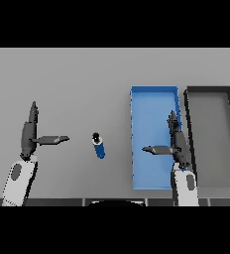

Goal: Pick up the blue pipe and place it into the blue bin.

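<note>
Right hand [179,144] hung over the blue bin [149,101], fingers straight, thumb out, holding nothing. We saw the left hand [28,135] at the table's [77,74] left, equally spread. We found the blue pipe [98,146] lying between them, just left of the bin. A black bin [189,106] adjoined.

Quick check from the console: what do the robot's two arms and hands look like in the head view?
Both match. Each forearm is a white shell with a grey oval inset, ending in a dark grey, slim hand with long thin fingers and a separate thumb: left hand, right hand. No cables, markings or sleeves are visible.
</note>
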`<state>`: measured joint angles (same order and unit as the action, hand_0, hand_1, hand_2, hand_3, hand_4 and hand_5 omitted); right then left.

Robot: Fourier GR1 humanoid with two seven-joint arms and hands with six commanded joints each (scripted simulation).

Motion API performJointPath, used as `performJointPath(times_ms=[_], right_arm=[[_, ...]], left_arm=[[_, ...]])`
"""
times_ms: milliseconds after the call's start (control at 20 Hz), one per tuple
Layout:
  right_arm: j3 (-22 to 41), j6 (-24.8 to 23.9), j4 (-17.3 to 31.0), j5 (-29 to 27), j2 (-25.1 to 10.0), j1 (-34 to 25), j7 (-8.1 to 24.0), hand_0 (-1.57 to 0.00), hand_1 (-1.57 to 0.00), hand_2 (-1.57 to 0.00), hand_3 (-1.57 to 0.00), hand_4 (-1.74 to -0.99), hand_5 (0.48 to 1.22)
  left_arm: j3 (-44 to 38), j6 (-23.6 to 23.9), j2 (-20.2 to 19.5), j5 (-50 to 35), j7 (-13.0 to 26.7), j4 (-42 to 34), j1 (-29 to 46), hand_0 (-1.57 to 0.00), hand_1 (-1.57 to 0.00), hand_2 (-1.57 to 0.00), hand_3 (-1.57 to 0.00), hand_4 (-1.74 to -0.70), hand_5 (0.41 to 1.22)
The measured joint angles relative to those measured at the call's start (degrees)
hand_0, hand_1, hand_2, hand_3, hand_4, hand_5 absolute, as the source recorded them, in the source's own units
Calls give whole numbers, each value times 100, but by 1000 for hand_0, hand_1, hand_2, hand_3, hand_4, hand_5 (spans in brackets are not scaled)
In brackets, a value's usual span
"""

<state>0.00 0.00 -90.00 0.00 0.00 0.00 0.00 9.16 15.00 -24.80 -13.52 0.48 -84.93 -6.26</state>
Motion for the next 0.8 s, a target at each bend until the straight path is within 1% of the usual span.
performJointPath(times_ms=[250,300,350,400,500,550,650,750,800], right_arm=[[-23,-11,59,-6,-7,-77,33,1,1,1,1,-1205,629],[9,-32,96,27,36,-126,44,1,1,1,1,-1205,629],[141,69,-146,412,-402,100,-490,1,1,1,1,-1201,628],[269,102,-346,683,-608,295,-759,1,1,1,1,-1197,627],[423,109,-544,949,-736,449,-732,1,1,1,1,-1193,622],[487,112,-603,1028,-740,526,-724,1,1,1,1,-1196,623],[488,127,-629,1038,-772,515,-599,1,1,1,1,-1203,625],[518,163,-703,1065,-817,584,-602,1,1,1,1,-1192,621],[474,149,-703,1032,-839,492,-510,1,1,1,1,-1181,619]], left_arm=[[-11,-7,11,-1,-17,67,-73,1,1,1,1,-966,593],[-26,-11,-37,-7,16,33,-76,1,1,1,1,-966,593],[121,-599,-381,28,-367,43,118,1,1,1,1,-963,592],[171,-971,-636,64,-572,140,179,1,1,1,1,-960,590],[243,-1384,-846,124,-882,309,184,1,1,1,1,-959,592],[254,-1473,-881,140,-932,394,163,1,1,1,1,-961,595],[262,-1632,-909,64,-983,404,119,1,1,1,1,-960,593],[304,-1951,-1023,-64,-1172,273,211,1,1,1,1,-976,584],[389,-2129,-1113,-79,-1231,111,302,1,1,1,1,-989,573]])
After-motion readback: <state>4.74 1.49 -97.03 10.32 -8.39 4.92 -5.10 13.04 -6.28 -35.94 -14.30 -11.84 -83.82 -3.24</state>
